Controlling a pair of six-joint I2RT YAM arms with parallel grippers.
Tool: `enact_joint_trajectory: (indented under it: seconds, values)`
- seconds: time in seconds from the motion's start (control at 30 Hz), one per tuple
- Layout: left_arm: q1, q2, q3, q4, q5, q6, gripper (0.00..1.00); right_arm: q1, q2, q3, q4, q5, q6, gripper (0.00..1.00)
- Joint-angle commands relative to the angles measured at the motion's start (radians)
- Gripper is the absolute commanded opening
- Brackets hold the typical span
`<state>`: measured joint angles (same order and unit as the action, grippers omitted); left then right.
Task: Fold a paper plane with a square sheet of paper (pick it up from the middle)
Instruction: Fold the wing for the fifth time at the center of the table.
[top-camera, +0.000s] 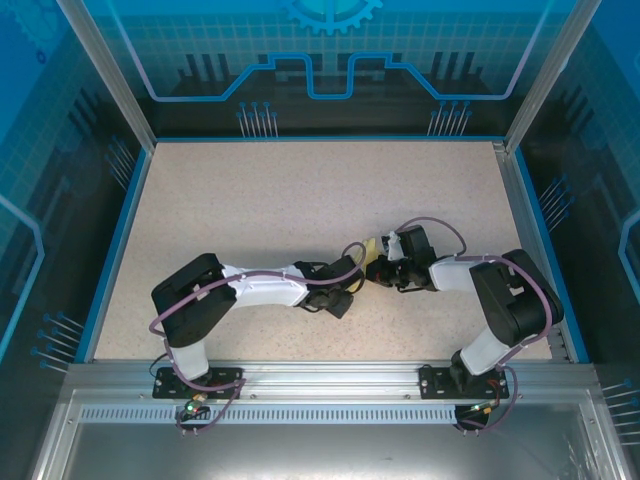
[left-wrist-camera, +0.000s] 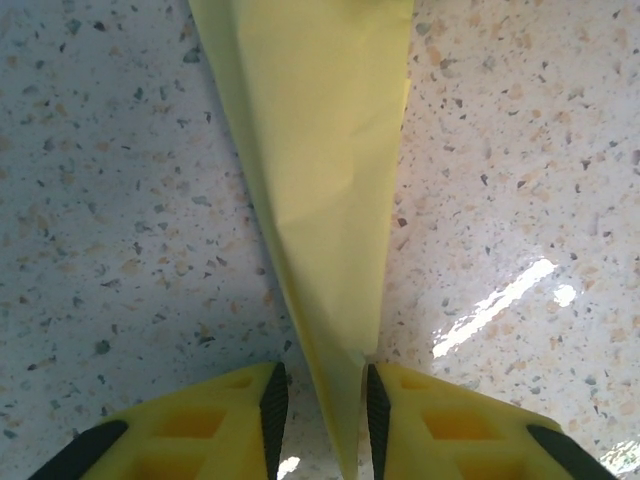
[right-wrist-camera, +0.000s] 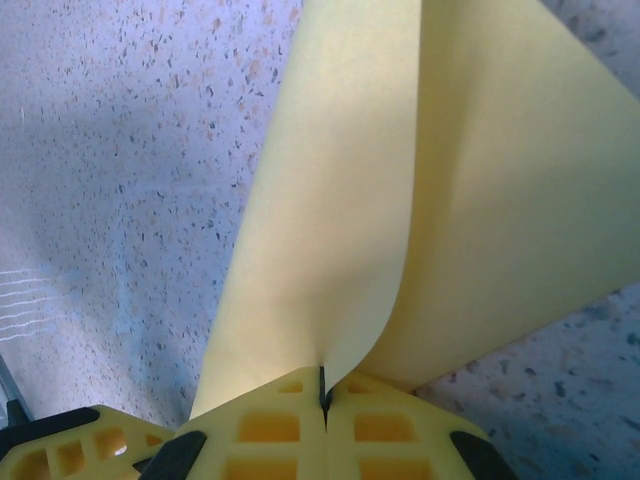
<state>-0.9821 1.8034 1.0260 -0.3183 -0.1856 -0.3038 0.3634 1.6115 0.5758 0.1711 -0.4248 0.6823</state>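
The paper plane (left-wrist-camera: 320, 200) points its narrow tip into the left gripper (left-wrist-camera: 320, 405), whose jaws stand apart. The right gripper (right-wrist-camera: 323, 395) is clamped on it.

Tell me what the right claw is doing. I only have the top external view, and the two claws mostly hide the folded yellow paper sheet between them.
Observer: In the right wrist view, the right claw is shut on the folded yellow paper sheet, pinching it where two flaps meet.
Operator: And the left claw?
Observer: The left claw is open. Its pads stand either side of the sheet's narrow pointed tip, with a gap showing at one pad.
Operator: Is the sheet folded flat?
Observer: Not at the right claw. There the two flaps spread apart in a V from the pinch, over the speckled tabletop.
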Motion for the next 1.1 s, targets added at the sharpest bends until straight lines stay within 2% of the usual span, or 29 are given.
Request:
enact_joint_trajectory:
  seconds: [0.0, 0.2, 0.33, 0.47, 0.57, 0.7, 0.87, 1.07]
  values:
    - [0.000, 0.025, 0.018, -0.067, 0.012, 0.020, 0.32, -0.021, 0.007, 0.022, -0.025, 0.006, -0.020, 0.00]
    - [0.001, -0.029, 0.010, -0.060, 0.039, -0.004, 0.33, -0.020, 0.011, 0.022, -0.031, 0.011, -0.023, 0.00]
    - [0.009, -0.106, 0.000, -0.046, 0.084, -0.034, 0.38, -0.018, 0.019, 0.022, -0.028, 0.008, -0.023, 0.00]
    - [0.042, -0.137, -0.001, -0.038, 0.149, -0.066, 0.39, -0.017, 0.022, 0.027, -0.036, 0.011, -0.026, 0.00]
    - [0.076, -0.156, -0.006, -0.031, 0.155, -0.098, 0.38, -0.017, 0.023, 0.027, -0.040, 0.011, -0.030, 0.00]
    - [0.108, -0.161, -0.014, 0.021, 0.190, -0.122, 0.31, -0.015, 0.024, 0.025, -0.038, 0.011, -0.029, 0.00]
    - [0.111, -0.095, 0.015, 0.035, 0.244, -0.116, 0.20, -0.016, 0.021, 0.027, -0.041, 0.011, -0.030, 0.00]
    - [0.114, -0.049, 0.020, 0.030, 0.233, -0.102, 0.07, -0.016, 0.022, 0.035, -0.045, 0.011, -0.032, 0.00]
